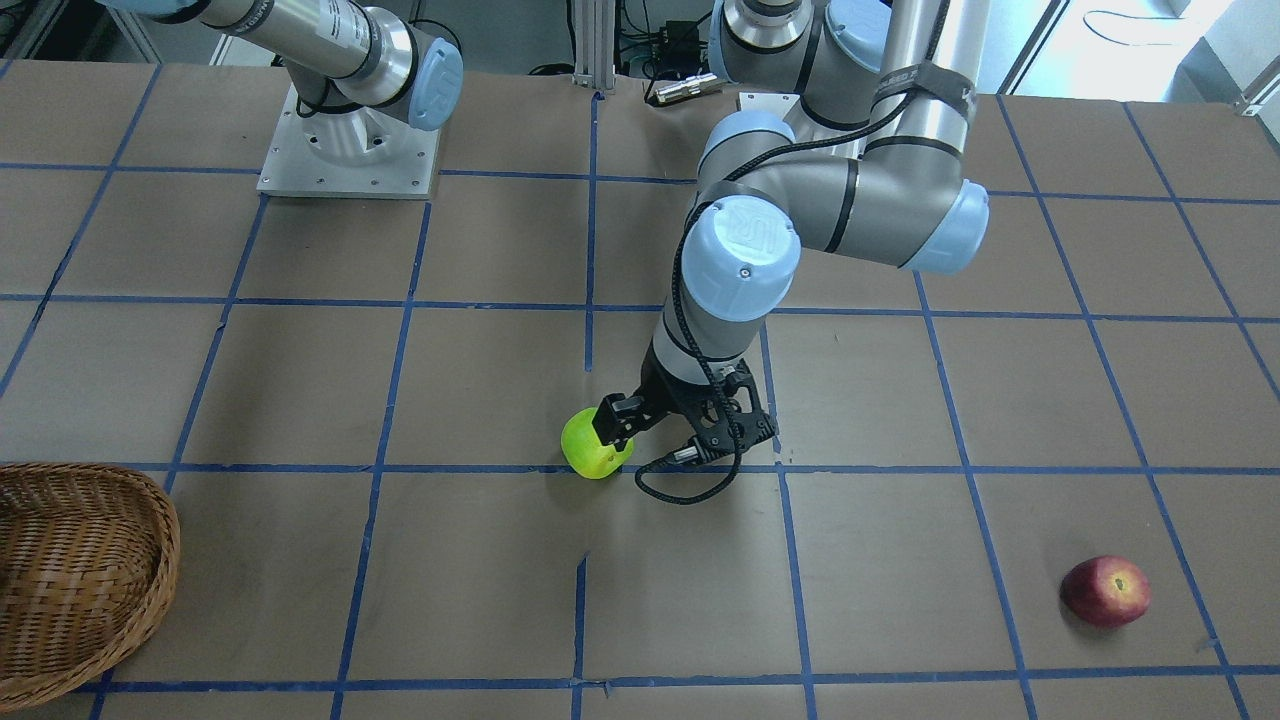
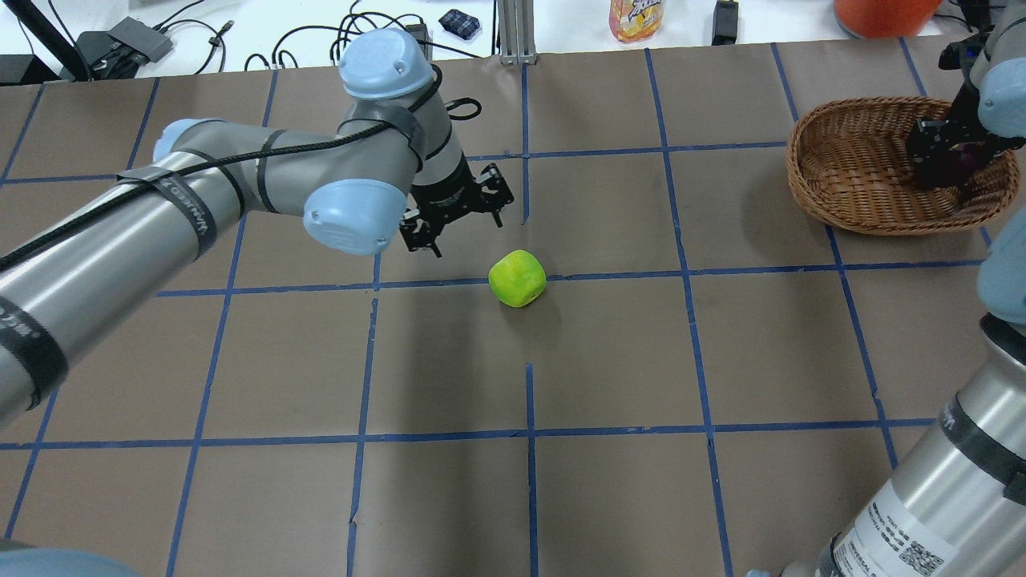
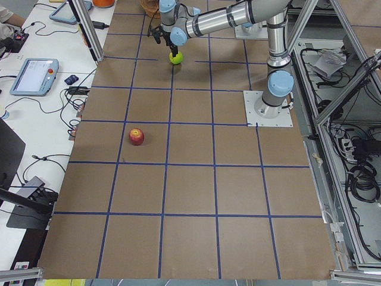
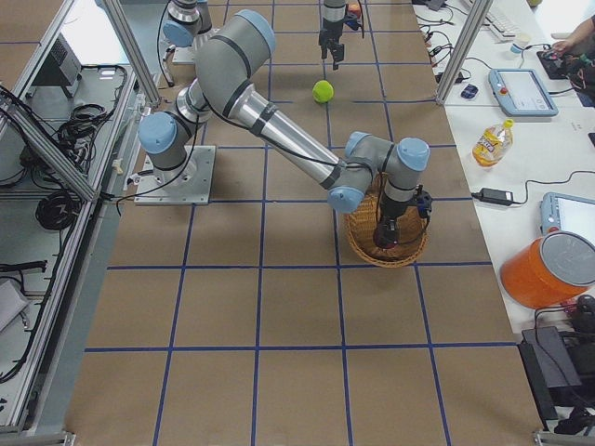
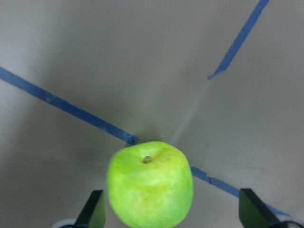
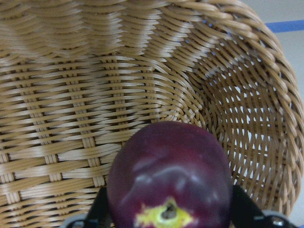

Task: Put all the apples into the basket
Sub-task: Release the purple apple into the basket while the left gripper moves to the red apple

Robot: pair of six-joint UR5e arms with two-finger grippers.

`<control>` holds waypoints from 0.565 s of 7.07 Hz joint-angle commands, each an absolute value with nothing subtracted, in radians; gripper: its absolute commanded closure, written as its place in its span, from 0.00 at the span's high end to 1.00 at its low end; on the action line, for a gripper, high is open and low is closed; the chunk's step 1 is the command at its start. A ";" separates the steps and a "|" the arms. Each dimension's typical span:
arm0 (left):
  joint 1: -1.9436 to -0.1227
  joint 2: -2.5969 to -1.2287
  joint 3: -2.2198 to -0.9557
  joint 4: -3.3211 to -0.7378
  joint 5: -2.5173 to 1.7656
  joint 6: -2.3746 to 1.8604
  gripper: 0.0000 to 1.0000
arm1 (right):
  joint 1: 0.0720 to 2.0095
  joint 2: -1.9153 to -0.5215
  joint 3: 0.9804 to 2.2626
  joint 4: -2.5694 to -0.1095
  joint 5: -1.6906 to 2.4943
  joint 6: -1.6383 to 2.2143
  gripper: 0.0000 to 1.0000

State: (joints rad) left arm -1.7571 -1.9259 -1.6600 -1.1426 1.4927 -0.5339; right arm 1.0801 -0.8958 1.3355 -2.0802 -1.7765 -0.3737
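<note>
The yellow-green apple (image 2: 518,277) lies on the table near the middle. My left gripper (image 2: 469,232) is open and hangs low just beside and over it. In the left wrist view the apple (image 5: 149,185) sits between the two spread fingers (image 5: 95,211) without touching them. My right gripper (image 2: 946,172) is down inside the wicker basket (image 2: 858,168), opening around the dark maroon apple (image 6: 168,175), which is just above the basket's floor (image 6: 71,118). The red apple (image 1: 1105,590) lies alone on the table far out on my left.
A bottle (image 2: 637,16), an orange bucket (image 2: 882,12) and cables lie beyond the table's far edge. The right arm's base plate (image 1: 350,150) is bolted to the table. Blue tape lines grid the brown tabletop.
</note>
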 commanded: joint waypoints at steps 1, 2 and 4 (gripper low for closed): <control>-1.567 -1.847 -1.667 -1.364 1.659 -0.076 0.93 | 1.080 -0.913 1.332 -2.027 -1.776 -0.376 1.00; -1.477 -1.832 -1.667 -1.374 1.680 0.089 0.93 | 1.084 -0.964 1.336 -1.920 -1.766 -0.370 1.00; -1.268 -1.844 -1.655 -1.367 1.681 0.329 0.93 | 1.164 -1.098 1.341 -1.716 -1.623 -0.338 1.00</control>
